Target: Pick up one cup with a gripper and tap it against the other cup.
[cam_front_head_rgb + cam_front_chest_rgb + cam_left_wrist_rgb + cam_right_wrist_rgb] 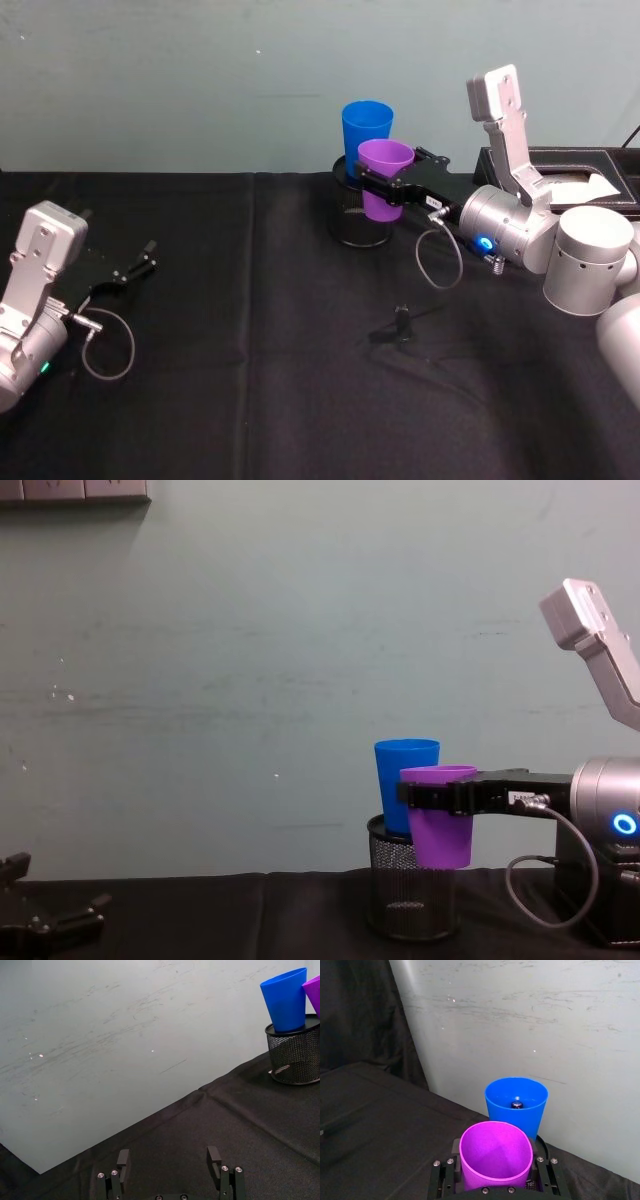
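The head view looks down from above on the black surface (300, 400), and the chest view looks low and level across it toward the pale wall (250, 630). The right wrist view sits close behind the purple cup (495, 1155), while the left wrist view sees it from far off; all four share the blue cup (366, 125).

Table draped in black cloth (250, 400). Directly on it: black mesh pen holder (348, 222) mid-rear; small black item (398, 328), unidentifiable, in front of it; dark box (560, 153) right rear.
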